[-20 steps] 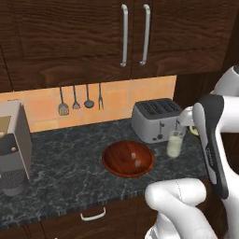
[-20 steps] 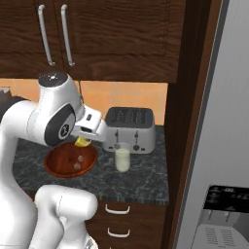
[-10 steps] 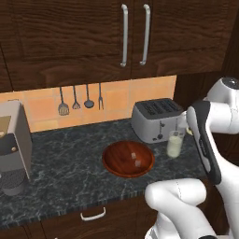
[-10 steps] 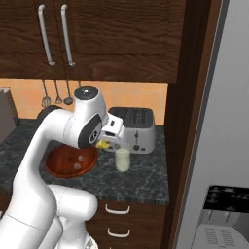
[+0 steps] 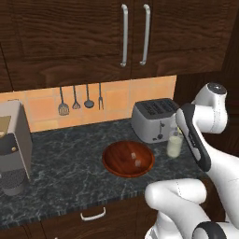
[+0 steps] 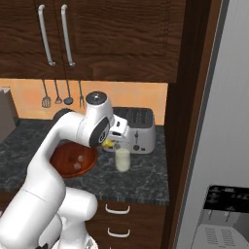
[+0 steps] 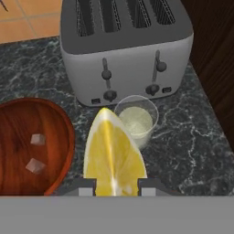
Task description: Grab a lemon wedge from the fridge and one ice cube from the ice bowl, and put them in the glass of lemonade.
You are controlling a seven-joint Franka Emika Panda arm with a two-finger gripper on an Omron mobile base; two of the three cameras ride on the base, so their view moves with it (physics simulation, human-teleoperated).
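My gripper [image 7: 113, 189], pinching the bright yellow lemon wedge [image 7: 113, 155], has swung right to hover beside the clear lemonade glass [image 7: 135, 121], release next

A dark marbled kitchen counter [image 5: 65, 158] carries a grey four-slot toaster [image 5: 154, 119] at the back, a glass of lemonade [image 5: 174, 144] just in front of it at five o'clock, a wooden ice bowl [image 5: 128, 158] at the toaster's seven o'clock, and a coffee machine [image 5: 14, 149] far off at nine o'clock.
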